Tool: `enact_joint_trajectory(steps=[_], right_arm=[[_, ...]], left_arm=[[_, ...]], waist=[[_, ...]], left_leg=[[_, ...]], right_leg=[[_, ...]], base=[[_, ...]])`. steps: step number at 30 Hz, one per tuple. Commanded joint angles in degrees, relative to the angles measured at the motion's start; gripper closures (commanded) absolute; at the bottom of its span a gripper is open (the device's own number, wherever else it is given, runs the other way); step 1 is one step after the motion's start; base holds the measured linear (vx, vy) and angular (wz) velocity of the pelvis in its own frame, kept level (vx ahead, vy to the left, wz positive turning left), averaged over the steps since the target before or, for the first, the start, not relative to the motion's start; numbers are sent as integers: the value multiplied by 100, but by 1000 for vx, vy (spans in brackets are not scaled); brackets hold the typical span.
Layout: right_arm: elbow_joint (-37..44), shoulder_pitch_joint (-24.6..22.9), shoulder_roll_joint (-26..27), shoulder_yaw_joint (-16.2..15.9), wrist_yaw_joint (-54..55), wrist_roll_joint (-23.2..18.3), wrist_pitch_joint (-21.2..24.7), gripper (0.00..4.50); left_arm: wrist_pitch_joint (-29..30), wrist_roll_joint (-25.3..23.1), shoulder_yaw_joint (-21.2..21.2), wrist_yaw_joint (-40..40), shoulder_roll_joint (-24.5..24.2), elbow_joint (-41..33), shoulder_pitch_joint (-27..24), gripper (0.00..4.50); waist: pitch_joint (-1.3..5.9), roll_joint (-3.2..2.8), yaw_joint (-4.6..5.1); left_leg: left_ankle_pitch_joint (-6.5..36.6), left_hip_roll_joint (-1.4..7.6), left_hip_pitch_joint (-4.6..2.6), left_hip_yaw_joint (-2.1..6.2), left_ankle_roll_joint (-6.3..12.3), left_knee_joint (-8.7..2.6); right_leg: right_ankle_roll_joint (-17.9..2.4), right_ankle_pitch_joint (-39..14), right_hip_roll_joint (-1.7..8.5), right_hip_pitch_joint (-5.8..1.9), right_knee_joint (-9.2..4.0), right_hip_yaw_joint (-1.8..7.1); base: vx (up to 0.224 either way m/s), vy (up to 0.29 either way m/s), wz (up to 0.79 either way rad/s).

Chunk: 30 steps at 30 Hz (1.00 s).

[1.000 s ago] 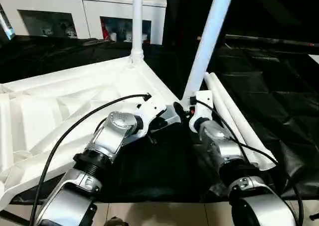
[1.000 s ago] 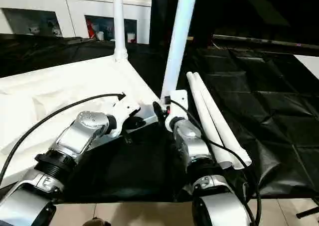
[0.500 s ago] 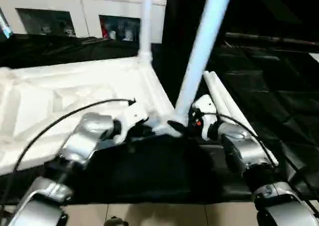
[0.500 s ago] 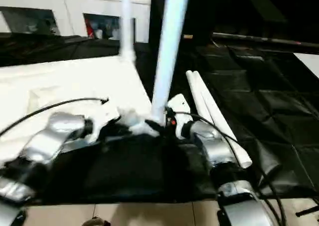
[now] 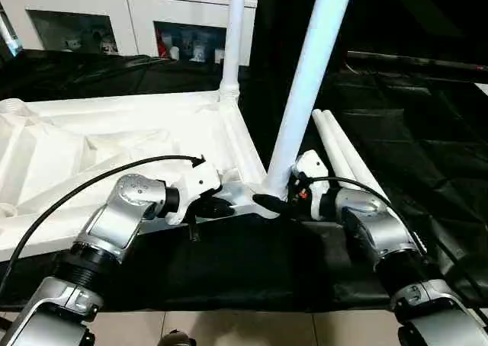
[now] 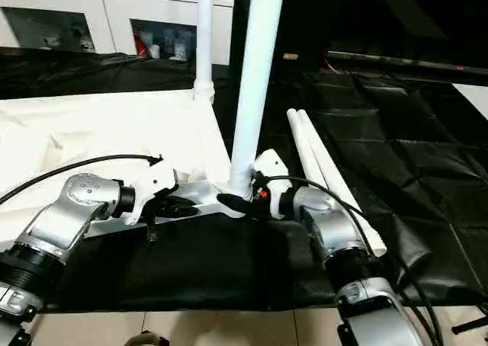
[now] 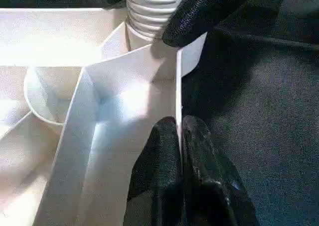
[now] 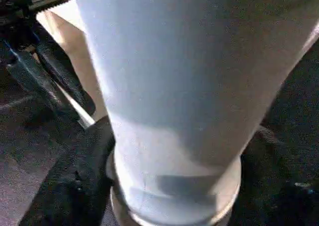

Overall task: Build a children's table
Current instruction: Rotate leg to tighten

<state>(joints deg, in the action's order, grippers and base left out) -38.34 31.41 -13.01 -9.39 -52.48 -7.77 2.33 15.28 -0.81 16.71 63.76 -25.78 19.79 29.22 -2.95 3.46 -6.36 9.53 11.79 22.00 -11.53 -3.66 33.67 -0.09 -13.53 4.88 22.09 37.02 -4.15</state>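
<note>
The children's table's white tabletop (image 5: pixel 91 144) lies ribbed side up on the black cloth. One white leg (image 5: pixel 233 37) stands in its far corner socket. A second leg (image 5: pixel 305 87) rises from the near right corner, its threaded end (image 7: pixel 149 17) at the socket. My right gripper (image 5: pixel 273 198) reaches in from the right and is shut around this leg's foot (image 8: pixel 174 96). My left gripper (image 7: pixel 179 124) is shut on the tabletop's thin near rim (image 7: pixel 177 86), close to that corner.
Two loose white legs (image 5: pixel 345 152) lie side by side on the black cloth (image 5: pixel 427 155), right of my right arm. White cabinets (image 5: pixel 91 18) stand behind the work table. A black cable (image 5: pixel 91 186) arcs over my left forearm.
The tabletop has shifted. My right wrist has turned so its fingers point left across the leg's foot, which now stands at the tabletop's near right corner. My left gripper still pinches the rim.
</note>
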Motion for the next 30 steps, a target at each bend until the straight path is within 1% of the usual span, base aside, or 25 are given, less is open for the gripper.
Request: enact_joint_trajectory(steps=[1, 3, 6, 7, 9, 10, 11, 12, 13, 14, 15, 16, 17, 18, 19, 20, 21, 22, 23, 24, 26, 28, 30], right_arm=[[22, 33, -61, 114, 79, -41, 51, 149], [20, 22, -47, 109, 80, -54, 53, 165], [58, -38, 0, 143, 55, -94, 97, 172], [55, -67, 49, 204, 97, -151, 110, 173], [-63, -60, 160, 360, 350, -224, 92, 174], [-251, -25, 289, 521, 736, -249, 48, 174], [-318, -10, 329, 564, 874, -243, 29, 174], [-572, 50, 500, 702, 1458, -195, -32, 174], [-597, 56, 518, 715, 1521, -190, -36, 175], [-844, 140, 714, 852, 2226, -141, -60, 175], [-912, 166, 773, 897, 2430, -137, -56, 175], [-1045, 225, 893, 971, 2856, -115, -32, 175], [-1131, 270, 977, 1009, 3152, -89, -16, 175], [-1200, 315, 1062, 1001, 3444, -19, -32, 175], [-1288, 409, 1266, 981, 3898, 66, -11, 175], [-1305, 449, 1367, 955, 4067, 131, -21, 175], [-1305, 465, 1409, 944, 4120, 160, -27, 175], [-1333, 506, 1481, 839, 4076, 290, -129, 175], [-1343, 517, 1495, 812, 4055, 325, -160, 175], [-1327, 528, 1535, 718, 3888, 393, -264, 175], [-1337, 535, 1586, 750, 3697, 308, -394, 175], [-1331, 539, 1605, 770, 3570, 235, -501, 105], [-1252, 514, 1573, 801, 3373, 131, -532, 99]], left_arm=[[14, 236, 81, 268, 43, -229, -99, 450], [12, 231, 88, 277, 39, -233, -118, 450], [33, 226, 90, 268, 36, -230, -117, 450], [85, 254, 74, 259, 61, -232, -118, 450], [127, 247, 49, 137, 148, -185, -96, 450], [174, 201, 35, -48, 262, -98, -53, 450], [193, 181, 34, -112, 300, -64, -36, 450], [240, 43, 42, -475, 500, 130, 69, 450], [242, 25, 43, -522, 524, 155, 83, 450], [304, -158, 59, -1008, 790, 404, 236, 450], [312, -214, 61, -1165, 869, 480, 284, 450], [356, -314, 47, -1513, 1053, 652, 392, 450], [392, -378, 34, -1767, 1184, 777, 472, 450], [415, -449, 27, -2046, 1322, 923, 561, 450], [430, -562, 63, -2418, 1549, 1168, 713, 450], [419, -608, 83, -2552, 1639, 1259, 768, 450], [411, -624, 91, -2590, 1669, 1287, 785, 450], [399, -655, 87, -2638, 1727, 1332, 815, 450], [395, -663, 83, -2646, 1740, 1342, 821, 450], [339, -669, 65, -2643, 1759, 1351, 833, 450], [328, -681, 39, -2617, 1770, 1359, 837, 450], [302, -674, 34, -2549, 1747, 1333, 817, 450], [232, -653, 37, -2423, 1651, 1258, 761, 450]], waist=[[354, 2, 3], [355, 5, 4], [357, 8, 8], [355, 0, 7], [354, 6, 15], [351, 6, 22], [352, 7, 32], [350, 0, 46], [339, -6, 61], [348, 12, 60], [329, 2, 78], [336, -10, 71], [333, 2, 75], [334, -4, 76], [340, 10, 66], [343, 3, 68], [347, -5, 57], [355, 9, 49], [353, 8, 47], [358, 12, 42], [348, 28, 36], [348, 22, 32], [348, 20, 30]], left_leg=[[733, 210, -133, 97, 176, -369], [716, 210, -133, 97, 175, -369], [700, 206, -134, 95, 179, -365], [711, 207, -136, 94, 175, -367], [711, 209, -134, 92, 166, -370], [719, 206, -125, 97, 151, -375], [735, 211, -137, 95, 115, -380], [772, 212, -142, 101, 75, -386], [860, 213, -162, 99, 4, -399], [874, 217, -162, 104, -26, -397], [945, 213, -168, 98, -86, -412], [997, 211, -181, 106, -119, -412], [1085, 209, -186, 107, -164, -419], [1107, 207, -187, 100, -189, -413], [1128, 203, -192, 105, -197, -412], [1104, 194, -186, 104, -189, -411], [1093, 198, -184, 106, -198, -411], [1037, 192, -159, 112, -169, -407], [1027, 189, -154, 110, -153, -406], [994, 185, -141, 110, -106, -399], [1005, 186, -141, 108, -50, -401], [1045, 193, -144, 111, -31, -404], [1055, 194, -132, 115, 2, -404]], right_leg=[[-1262, -142, 384, -219, -417, 304], [-1270, -107, 382, -220, -415, 302], [-1281, -72, 377, -222, -409, 303], [-1286, -70, 379, -220, -412, 304], [-1297, -66, 384, -219, -409, 308], [-1294, -96, 385, -222, -410, 306], [-1296, -150, 389, -212, -416, 309], [-1288, -234, 391, -210, -425, 307], [-1280, -369, 393, -189, -452, 315], [-1265, -395, 393, -202, -444, 310], [-1240, -508, 391, -180, -468, 325], [-1222, -585, 398, -182, -476, 322], [-1174, -726, 405, -183, -498, 325], [-1127, -733, 400, -170, -502, 332], [-1063, -743, 398, -177, -508, 333], [-1045, -713, 392, -168, -501, 337], [-1004, -660, 395, -175, -505, 334], [-960, -552, 391, -196, -489, 328], [-946, -523, 389, -194, -491, 326], [-937, -440, 394, -205, -484, 327], [-923, -457, 390, -203, -491, 324], [-915, -549, 391, -197, -498, 324], [-917, -536, 397, -205, -499, 323]], base=[[0, 0, 0], [0, 0, 0], [0, 0, 0], [0, 0, 0], [0, 0, 0], [0, 0, 0], [0, 0, 0], [0, 0, 0], [0, 0, 0], [0, 0, 0], [0, 0, 0], [0, 0, 0], [0, 0, 0], [0, 0, 0], [0, 0, 0], [0, 0, 0], [0, 0, 0], [0, 0, 0], [0, 0, 0], [0, 0, 0], [0, 0, 0], [0, 0, 0], [0, 0, 0]])
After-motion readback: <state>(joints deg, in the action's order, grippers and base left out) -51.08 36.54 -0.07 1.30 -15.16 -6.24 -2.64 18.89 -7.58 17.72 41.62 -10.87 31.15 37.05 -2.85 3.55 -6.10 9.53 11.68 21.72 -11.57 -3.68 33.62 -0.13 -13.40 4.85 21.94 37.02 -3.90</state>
